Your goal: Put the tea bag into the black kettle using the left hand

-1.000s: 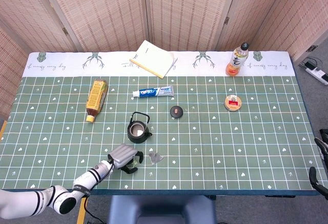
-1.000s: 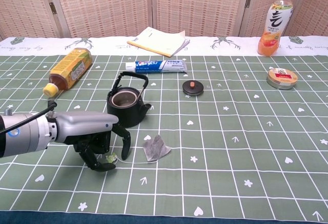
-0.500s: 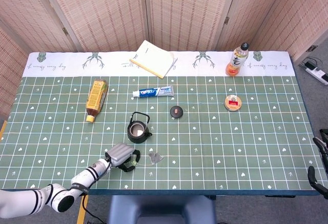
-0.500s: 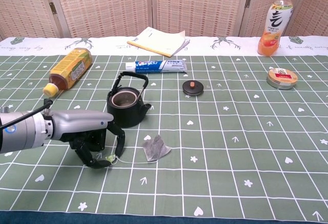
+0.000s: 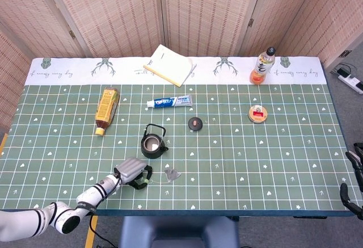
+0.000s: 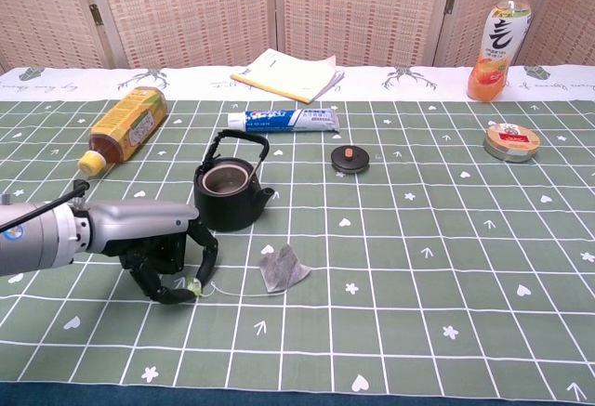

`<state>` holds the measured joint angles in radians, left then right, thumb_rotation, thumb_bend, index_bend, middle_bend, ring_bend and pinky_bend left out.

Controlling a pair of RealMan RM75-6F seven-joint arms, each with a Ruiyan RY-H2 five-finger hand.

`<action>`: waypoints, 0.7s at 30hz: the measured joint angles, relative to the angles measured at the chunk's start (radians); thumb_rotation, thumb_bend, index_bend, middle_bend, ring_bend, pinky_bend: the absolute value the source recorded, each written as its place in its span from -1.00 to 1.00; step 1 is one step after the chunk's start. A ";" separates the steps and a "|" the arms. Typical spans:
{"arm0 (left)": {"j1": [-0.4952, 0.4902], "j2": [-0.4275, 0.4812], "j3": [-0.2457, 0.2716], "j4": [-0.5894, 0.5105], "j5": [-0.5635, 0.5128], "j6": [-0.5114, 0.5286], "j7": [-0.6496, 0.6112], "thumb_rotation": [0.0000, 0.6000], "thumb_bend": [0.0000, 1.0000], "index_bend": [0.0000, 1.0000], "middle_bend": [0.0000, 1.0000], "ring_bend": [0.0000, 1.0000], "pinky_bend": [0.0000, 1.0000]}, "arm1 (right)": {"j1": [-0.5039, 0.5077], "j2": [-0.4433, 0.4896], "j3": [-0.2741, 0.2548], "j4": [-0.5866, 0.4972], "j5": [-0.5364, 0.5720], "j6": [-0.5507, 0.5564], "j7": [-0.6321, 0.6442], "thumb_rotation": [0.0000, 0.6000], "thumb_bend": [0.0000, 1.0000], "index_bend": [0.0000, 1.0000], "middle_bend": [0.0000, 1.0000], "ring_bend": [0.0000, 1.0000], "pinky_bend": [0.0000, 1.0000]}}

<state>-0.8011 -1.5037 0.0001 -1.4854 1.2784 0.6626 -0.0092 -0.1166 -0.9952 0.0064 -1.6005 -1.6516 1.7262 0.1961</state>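
The grey tea bag (image 6: 282,268) lies flat on the green cloth, in front and to the right of the black kettle (image 6: 231,192). A thin string runs left from it to a small green tag (image 6: 195,285). My left hand (image 6: 158,248) sits low over the cloth in front of the kettle, its fingers curled and pinching that tag. From the head view, the hand (image 5: 131,172) is just left of the tea bag (image 5: 172,173) and below the open kettle (image 5: 152,144). Dark parts of my right hand (image 5: 350,194) show at the right edge, too little to tell its state.
The kettle lid (image 6: 346,158) lies right of the kettle. A toothpaste tube (image 6: 284,120), a lying yellow bottle (image 6: 125,127), a notebook (image 6: 288,73), a round tin (image 6: 510,141) and an upright orange drink bottle (image 6: 499,42) stand farther back.
My left hand's fingers have closed in on the green tag and the hand has shifted slightly left. The tea bag itself has hardly moved.
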 measured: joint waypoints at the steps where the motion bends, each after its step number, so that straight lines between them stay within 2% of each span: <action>1: 0.000 0.000 0.001 0.003 0.002 -0.003 -0.005 0.62 -0.33 0.04 1.00 1.00 1.00 | 0.000 0.000 0.000 0.000 0.000 0.000 0.001 1.00 0.21 -1.00 -1.00 -1.00 -1.00; 16: 0.008 0.000 0.006 0.041 0.062 0.002 -0.081 0.63 -0.31 0.17 1.00 1.00 1.00 | 0.002 -0.001 -0.001 -0.001 0.005 -0.009 -0.008 1.00 0.21 -1.00 -1.00 -1.00 -1.00; 21: 0.015 0.000 0.006 0.050 0.079 0.013 -0.113 0.80 -0.22 0.23 1.00 1.00 1.00 | 0.002 -0.001 0.001 -0.002 0.008 -0.010 -0.010 1.00 0.21 -1.00 -1.00 -1.00 -1.00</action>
<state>-0.7863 -1.5035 0.0061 -1.4357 1.3576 0.6756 -0.1226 -0.1144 -0.9964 0.0072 -1.6029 -1.6435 1.7166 0.1859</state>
